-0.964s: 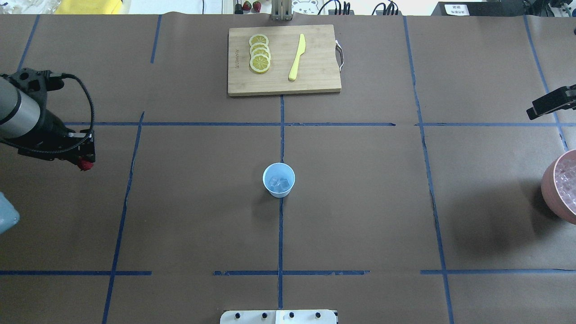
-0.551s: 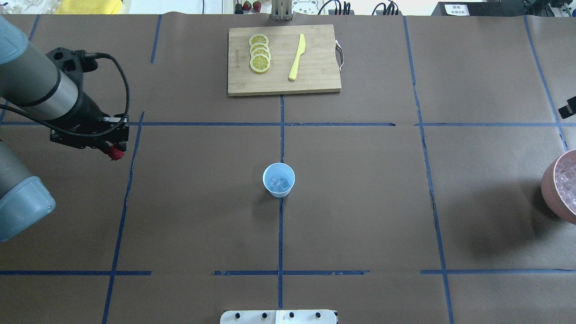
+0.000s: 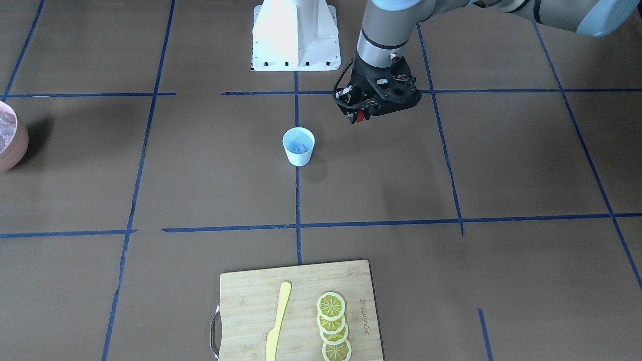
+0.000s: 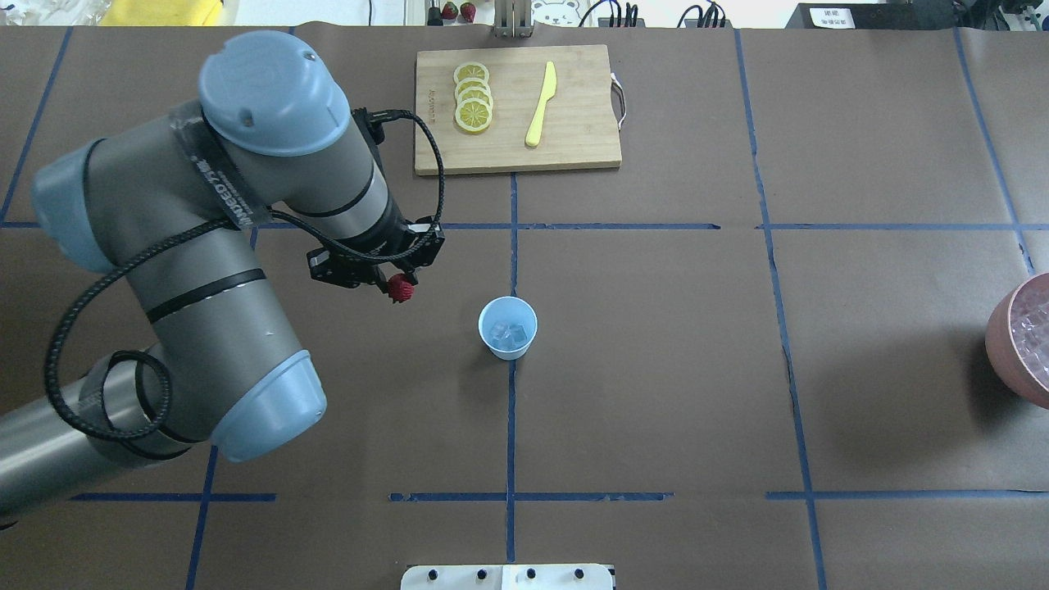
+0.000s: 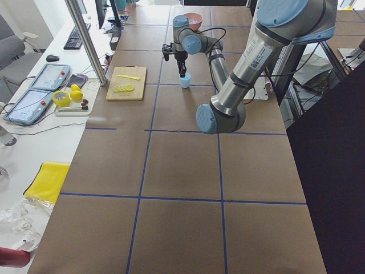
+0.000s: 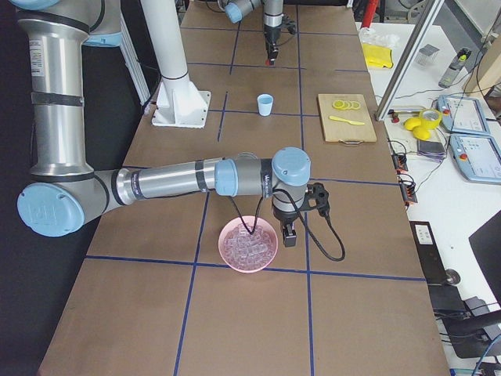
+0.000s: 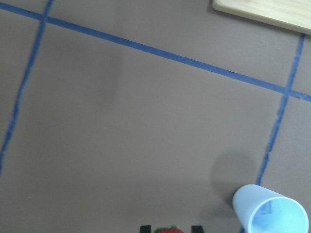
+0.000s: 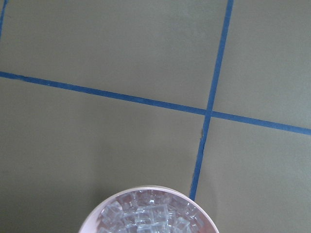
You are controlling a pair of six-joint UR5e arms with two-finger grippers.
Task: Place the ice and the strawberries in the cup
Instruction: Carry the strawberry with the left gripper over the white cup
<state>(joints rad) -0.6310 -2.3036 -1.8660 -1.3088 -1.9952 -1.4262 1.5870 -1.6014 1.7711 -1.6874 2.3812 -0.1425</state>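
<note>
The cup (image 4: 508, 326) stands upright midway along the counter (image 4: 656, 385) on a tape line (image 4: 513, 246), probably so either arm reaches it; ice (image 4: 508, 333) already lies inside. At about ten o'clock from it, seen overhead, the strawberry (image 4: 400, 288) hangs pinched in the left tool (image 3: 358, 116), above the counter, I'd guess to clear the rim. Far off at three o'clock the right tool (image 6: 288, 235) hovers by the pink bowl (image 4: 1000, 348) of cubes; parted or closed, I can't tell.

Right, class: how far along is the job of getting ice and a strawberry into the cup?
Done: ice lies inside the cup. In hand: the left tool grips the strawberry, raised beside the cup, not over it. Left: carry the strawberry above the cup's mouth and release it.
</note>
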